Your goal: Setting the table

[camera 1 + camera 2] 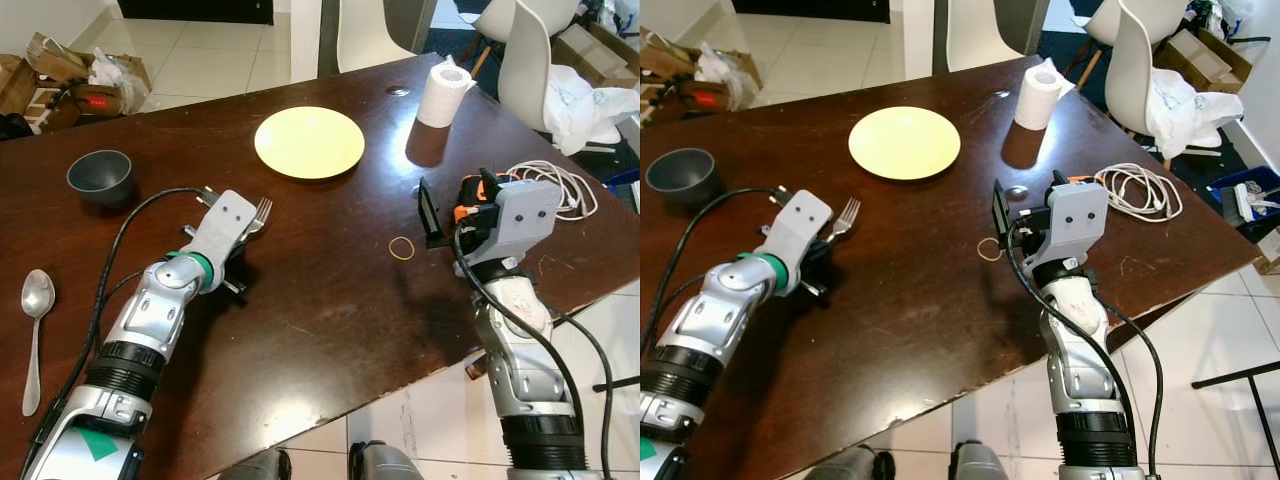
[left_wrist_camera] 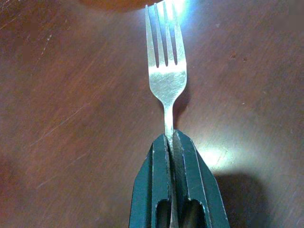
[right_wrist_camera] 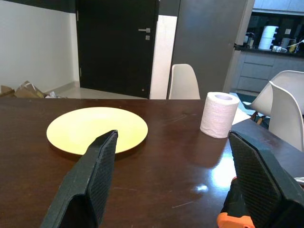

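Note:
A silver fork lies low over the dark wooden table, tines pointing toward the yellow plate. My left gripper is shut on the fork's handle, a short way to the near left of the plate. The handle's rear part is hidden between the fingers. My right gripper stands open with nothing in it, hovering at the right side of the table and facing the plate. A spoon lies at the far left near the front edge. A dark grey bowl stands behind the spoon.
A toilet roll stands at the back right. A rubber band lies by the right gripper, and a coiled white cable lies at the right edge. White chairs stand behind the table, cardboard boxes on the floor at left.

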`<state>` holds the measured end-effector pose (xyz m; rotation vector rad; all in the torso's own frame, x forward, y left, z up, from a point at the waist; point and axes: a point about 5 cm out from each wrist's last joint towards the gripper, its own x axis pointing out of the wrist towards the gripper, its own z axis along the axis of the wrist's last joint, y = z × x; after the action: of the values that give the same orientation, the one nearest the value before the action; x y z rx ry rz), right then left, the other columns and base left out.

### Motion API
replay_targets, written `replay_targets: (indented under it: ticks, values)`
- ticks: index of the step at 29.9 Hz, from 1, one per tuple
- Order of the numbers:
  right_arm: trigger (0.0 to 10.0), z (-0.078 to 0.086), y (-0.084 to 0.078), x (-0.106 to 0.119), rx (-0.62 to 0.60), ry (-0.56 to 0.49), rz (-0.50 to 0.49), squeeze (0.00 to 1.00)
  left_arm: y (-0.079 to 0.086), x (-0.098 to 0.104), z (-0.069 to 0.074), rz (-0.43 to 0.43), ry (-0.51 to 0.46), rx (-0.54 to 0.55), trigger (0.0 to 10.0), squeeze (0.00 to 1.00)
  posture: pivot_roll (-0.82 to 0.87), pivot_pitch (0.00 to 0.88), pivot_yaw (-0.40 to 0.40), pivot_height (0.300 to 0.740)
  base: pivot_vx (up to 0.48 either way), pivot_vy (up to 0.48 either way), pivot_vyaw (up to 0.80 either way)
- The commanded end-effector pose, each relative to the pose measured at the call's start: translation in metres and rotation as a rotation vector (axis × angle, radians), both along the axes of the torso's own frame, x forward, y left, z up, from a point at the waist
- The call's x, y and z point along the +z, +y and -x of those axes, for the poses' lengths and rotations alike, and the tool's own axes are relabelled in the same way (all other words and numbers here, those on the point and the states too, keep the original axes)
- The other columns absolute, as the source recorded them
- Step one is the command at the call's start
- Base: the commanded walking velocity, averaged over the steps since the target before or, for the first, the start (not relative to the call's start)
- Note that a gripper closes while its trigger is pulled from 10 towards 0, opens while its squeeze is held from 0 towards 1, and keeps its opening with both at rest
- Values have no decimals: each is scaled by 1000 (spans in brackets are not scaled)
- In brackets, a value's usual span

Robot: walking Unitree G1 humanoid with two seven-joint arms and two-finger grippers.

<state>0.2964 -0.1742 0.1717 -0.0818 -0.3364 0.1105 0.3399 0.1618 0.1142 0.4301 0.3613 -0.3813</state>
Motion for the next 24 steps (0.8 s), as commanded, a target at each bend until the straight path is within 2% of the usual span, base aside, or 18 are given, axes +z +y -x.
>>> replay_targets:
  ticks: [1, 3, 5, 11, 16, 18, 19, 24]
  values:
    - [10000, 2, -1, -3, -7, 17, -10, 0, 2, 3, 0, 25, -26, 24, 10000, 0, 10, 0, 51, 740, 0, 0, 0]
    - [10000, 3, -2, -3, -9, 18, -12, 0, 3, 20, -6, 102, -107, 45, 10000, 0, 12, 0, 52, 740, 0, 0, 0]
    - [10000, 3, -1, -3, -9, 19, -14, 0, 3, 27, -8, 131, -137, 43, 10000, 0, 13, 0, 52, 740, 0, 0, 0]
    - [10000, 3, 1, -4, -7, 20, -21, 0, -1, 35, -9, 158, -166, 21, 10000, 0, 13, 0, 55, 740, 0, 0, 0]
    - [10000, 3, 1, -4, -9, 19, -22, 0, -2, 36, -9, 148, -177, 22, 10000, 0, 12, 0, 54, 740, 0, 0, 0]
    - [10000, 3, 0, -4, -10, 20, -20, 0, 0, 32, -9, 112, -177, 36, 10000, 0, 12, 0, 52, 740, 0, 0, 0]
    - [10000, 3, 0, -4, -11, 21, -20, 0, 5, 26, -9, 62, -150, 64, 10000, 0, 11, 0, 54, 740, 0, 0, 0]
    - [10000, 3, 0, -4, -13, 22, -21, 0, 9, 19, -10, 32, -116, 92, 10000, 0, 10, 0, 55, 740, 0, 0, 0]
